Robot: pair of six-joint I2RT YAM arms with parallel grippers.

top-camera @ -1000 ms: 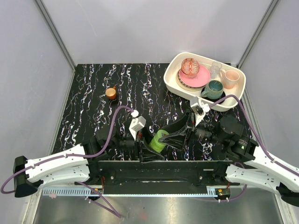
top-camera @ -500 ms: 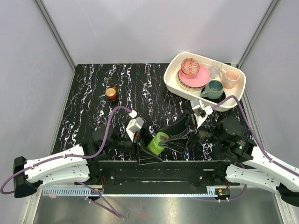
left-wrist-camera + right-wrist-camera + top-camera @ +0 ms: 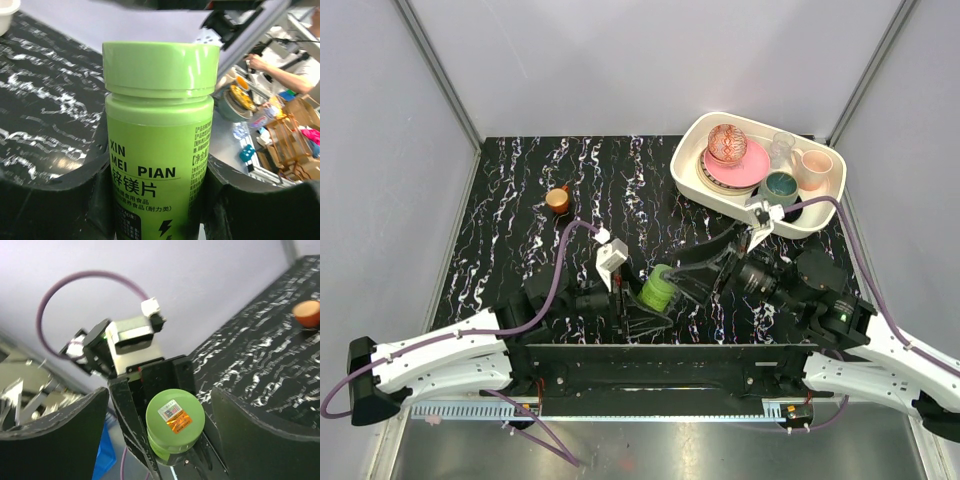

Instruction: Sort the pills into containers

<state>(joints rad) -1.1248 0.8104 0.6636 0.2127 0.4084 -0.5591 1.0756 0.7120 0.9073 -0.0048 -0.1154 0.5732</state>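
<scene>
Your right claw point(image 3: 688, 280) has let go of the green bottle point(image 3: 658, 290) and drawn back toward the far side of the table since a second ago. Its jaws now stand wide apart, and in the right wrist view the cap faces the gap and touches neither finger. Your left claw point(image 3: 160, 210) is clamped on the bottle's body, lid on, near the front edge of the table point(image 3: 520, 190) between the two arms. The dark pill box may lie under the arms; I cannot make it out. The orange cup point(image 3: 558, 199) sits well apart at the far left, and the tray of dishes point(image 3: 692, 180) at the far right.
</scene>
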